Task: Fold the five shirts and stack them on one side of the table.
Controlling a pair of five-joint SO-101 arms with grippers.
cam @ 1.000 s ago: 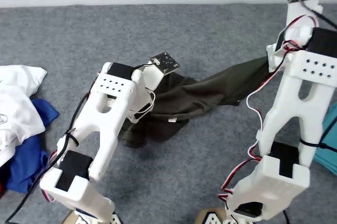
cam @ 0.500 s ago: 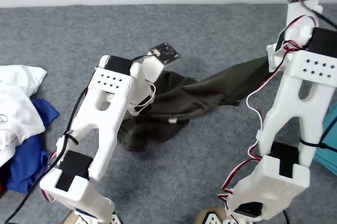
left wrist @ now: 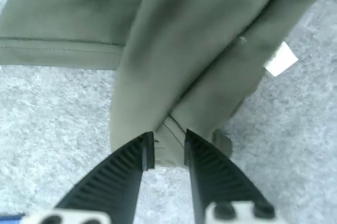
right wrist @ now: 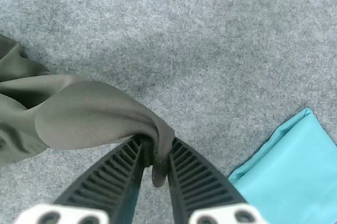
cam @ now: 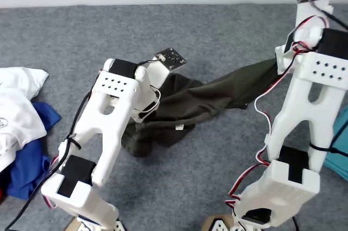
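We see a table (cam: 217,35) covered in a grey, felt-like cloth. At its left edge lies a rumpled white shirt (cam: 16,108), overlapping a blue shirt (cam: 30,166) — the two make one loose heap. Near the middle a dark olive shirt (cam: 185,103) rests bunched on the grey, and its right end rises off the surface. At the right edge a teal shirt (cam: 341,152) lies flat — well apart from the heap on the left.

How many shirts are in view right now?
4. A dark olive shirt held by the right gripper; a white shirt crumpled at the left edge over a blue shirt; a turquoise shirt at the right edge. Others may be hidden.
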